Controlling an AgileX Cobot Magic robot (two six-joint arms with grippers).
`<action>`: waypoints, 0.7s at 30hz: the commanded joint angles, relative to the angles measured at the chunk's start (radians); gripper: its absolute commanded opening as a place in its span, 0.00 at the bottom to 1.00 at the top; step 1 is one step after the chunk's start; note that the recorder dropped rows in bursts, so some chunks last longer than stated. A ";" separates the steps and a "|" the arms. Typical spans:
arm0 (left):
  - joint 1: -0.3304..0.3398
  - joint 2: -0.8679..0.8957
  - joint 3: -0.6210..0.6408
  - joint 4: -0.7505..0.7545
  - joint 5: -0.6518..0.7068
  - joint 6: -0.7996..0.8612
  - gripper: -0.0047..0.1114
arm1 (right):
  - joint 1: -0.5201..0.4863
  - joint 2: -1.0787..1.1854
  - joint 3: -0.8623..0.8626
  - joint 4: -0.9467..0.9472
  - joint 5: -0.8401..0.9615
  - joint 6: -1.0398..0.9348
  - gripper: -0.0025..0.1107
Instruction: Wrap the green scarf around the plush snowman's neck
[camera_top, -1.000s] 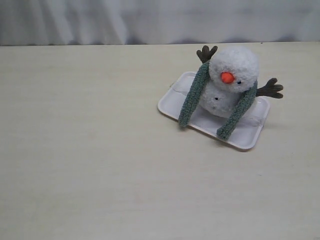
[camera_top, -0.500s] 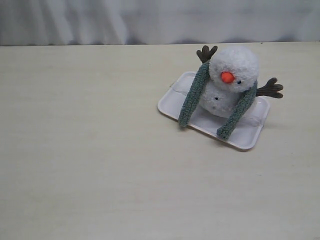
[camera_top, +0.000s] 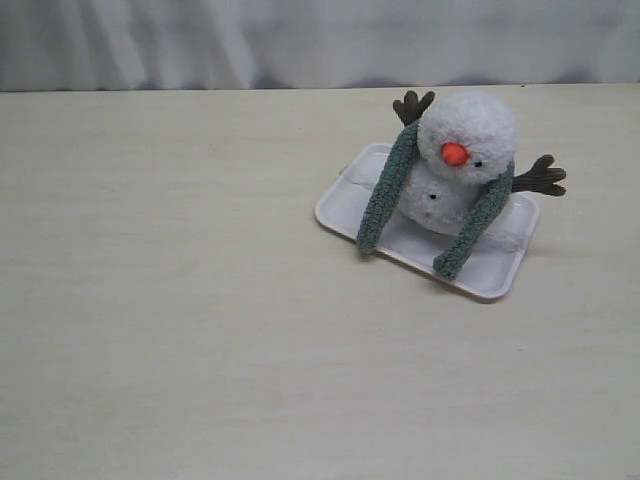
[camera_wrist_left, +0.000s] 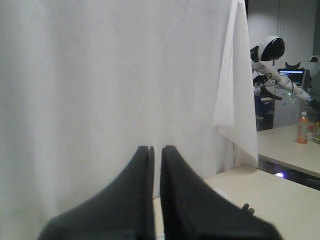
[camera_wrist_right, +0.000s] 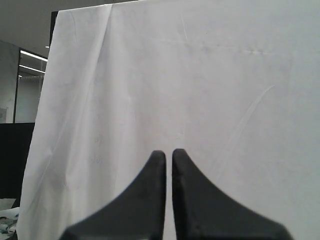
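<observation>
While hovering w/ left claw (camera_wrist_left: 156, 148) & right claw (camera_wrist_right: 168, 152) clenched empty, facing curtain (camera_wrist_left: 75, 75), advising crossing dangling front ends of green scarf (camera_top: 385, 195), draped behind neck (camera_top: 438, 172) of plush snowman (camera_top: 470, 125) on tray (camera_top: 500, 275), w/o tipping it.

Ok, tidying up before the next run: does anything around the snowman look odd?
Only the green scarf: it is just draped on the plush snowman, both ends hanging uncrossed down its front to the white tray. Nothing looks spilled or damaged.
</observation>
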 joint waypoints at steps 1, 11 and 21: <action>0.003 -0.005 0.005 -0.008 -0.006 -0.006 0.10 | 0.001 -0.002 0.005 -0.003 0.004 -0.007 0.06; 0.071 -0.071 0.036 -0.008 -0.014 0.000 0.10 | 0.001 -0.002 0.005 -0.003 0.004 -0.007 0.06; 0.369 -0.205 0.156 -0.037 -0.014 -0.008 0.10 | 0.001 -0.002 0.005 -0.003 0.004 -0.007 0.06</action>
